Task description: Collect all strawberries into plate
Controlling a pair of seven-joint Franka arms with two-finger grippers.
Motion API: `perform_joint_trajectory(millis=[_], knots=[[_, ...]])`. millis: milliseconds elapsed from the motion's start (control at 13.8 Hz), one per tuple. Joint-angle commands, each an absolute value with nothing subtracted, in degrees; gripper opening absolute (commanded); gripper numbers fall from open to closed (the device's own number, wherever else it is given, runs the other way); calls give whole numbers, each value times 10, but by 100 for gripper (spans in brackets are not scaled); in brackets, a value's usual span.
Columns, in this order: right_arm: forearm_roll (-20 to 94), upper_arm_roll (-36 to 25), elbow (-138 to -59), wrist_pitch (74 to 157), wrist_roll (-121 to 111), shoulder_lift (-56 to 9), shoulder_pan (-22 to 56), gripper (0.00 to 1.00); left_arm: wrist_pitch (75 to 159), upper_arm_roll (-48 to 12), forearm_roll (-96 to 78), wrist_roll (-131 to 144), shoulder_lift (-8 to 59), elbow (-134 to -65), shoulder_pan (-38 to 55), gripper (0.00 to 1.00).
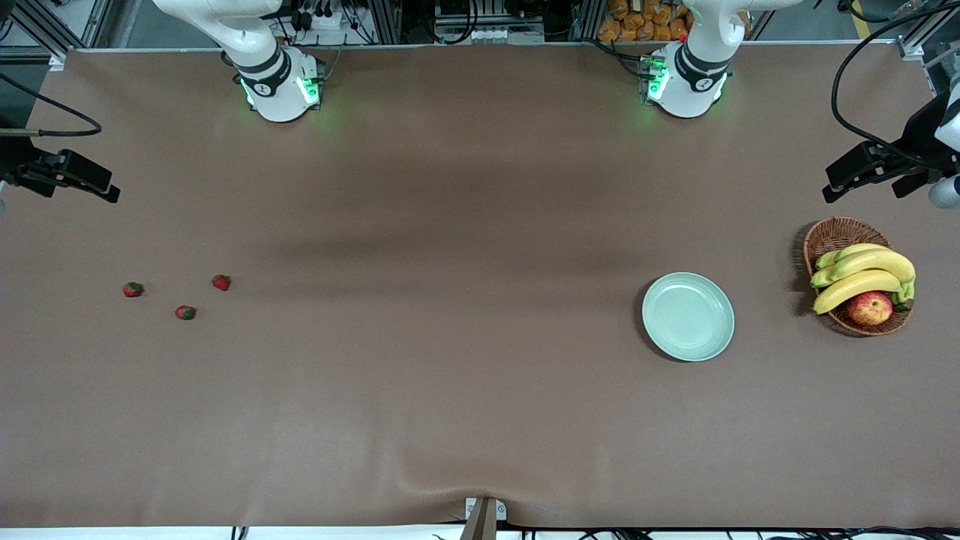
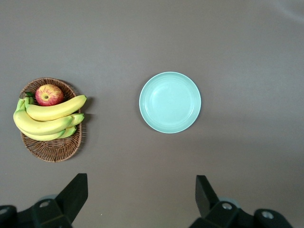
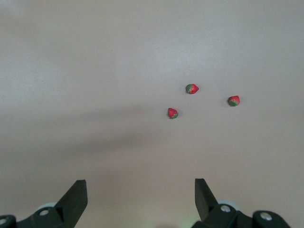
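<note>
Strawberries: three little red strawberries (image 1: 220, 282) (image 1: 185, 312) (image 1: 133, 289) lay on the bare table (image 1: 450, 360), close together at the right arm's end. None was in the plate yet.
Plate: the pale green plate (image 1: 688, 316) sat empty at the left arm's end, well apart from the berries. So every berry had a long way to go.
Basket: a brown basket (image 1: 829, 234) stood beside the plate, closer to the table's end. It held bananas (image 1: 862, 271) and an apple (image 1: 869, 307). These were not part of the job.
Right gripper: the right gripper (image 3: 140, 202) was up in the air, looking down on the table near the three berries. Its fingers were spread wide and held nothing. It was the closer one to the berries, so I think it was the one to pick first.
Left gripper: the left gripper (image 2: 141, 199) hung high over the table near the plate and basket. Its fingers were spread wide and empty too. It seemed to be waiting.
Job so far: nothing had been picked up, so it looked like the very start.
</note>
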State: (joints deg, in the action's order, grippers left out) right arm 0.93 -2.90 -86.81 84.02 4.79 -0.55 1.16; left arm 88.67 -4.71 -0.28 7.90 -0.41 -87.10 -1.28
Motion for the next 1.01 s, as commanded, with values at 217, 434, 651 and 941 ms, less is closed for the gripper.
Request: perform_joint_trajectory(millis=[217,434,651,941], knots=[[4,-26,-870,841,56,-4,9,100,877,-47,-13,74,-4,-868,-15,100],[4,-26,-871,841,56,-4,9,100,877,-47,-14,76,-4,-867,-15,100],[4,-26,-870,841,56,-4,9,100,873,-47,-18,80,-2,-868,-18,100],[4,-26,-871,841,56,-4,9,100,870,-46,-18,76,-2,-869,-18,100]])
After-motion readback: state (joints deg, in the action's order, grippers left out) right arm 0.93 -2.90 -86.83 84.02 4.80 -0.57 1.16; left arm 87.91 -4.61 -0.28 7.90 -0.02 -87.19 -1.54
